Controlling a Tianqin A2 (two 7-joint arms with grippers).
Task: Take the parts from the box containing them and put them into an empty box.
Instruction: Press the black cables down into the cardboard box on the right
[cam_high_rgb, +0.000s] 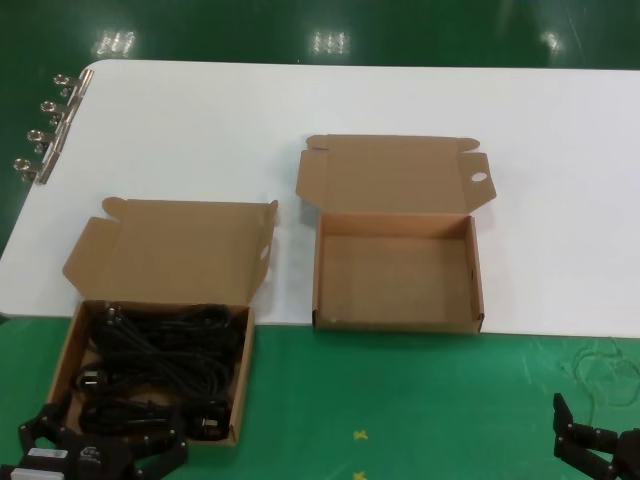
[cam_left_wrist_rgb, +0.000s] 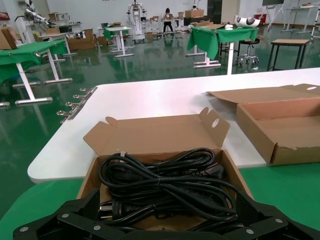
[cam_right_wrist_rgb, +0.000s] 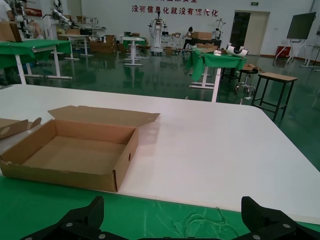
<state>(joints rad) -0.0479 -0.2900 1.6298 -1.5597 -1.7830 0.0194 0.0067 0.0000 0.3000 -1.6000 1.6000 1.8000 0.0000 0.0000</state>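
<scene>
Your left gripper (cam_high_rgb: 100, 452) hovers jaws spread at the near edge of the cord box (cam_high_rgb: 68, 358), power cords (cam_high_rgb: 160, 360) coiled inside. Right gripper (cam_high_rgb: 600, 450) waits open, near right. Farther off, the empty box (cam_high_rgb: 317, 280) sits between them.

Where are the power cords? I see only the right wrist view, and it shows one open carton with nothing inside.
Observer: The black cords lie in a second open carton, on the robot's left of the empty carton.
Operator: Is an arm near them?
Observer: Yes, the left gripper is at that carton's near edge, fingers open.
Operator: Is any cord out of that carton?
Observer: No, all lie coiled inside it. The right gripper, far on the right, is open and holds nothing.
</scene>
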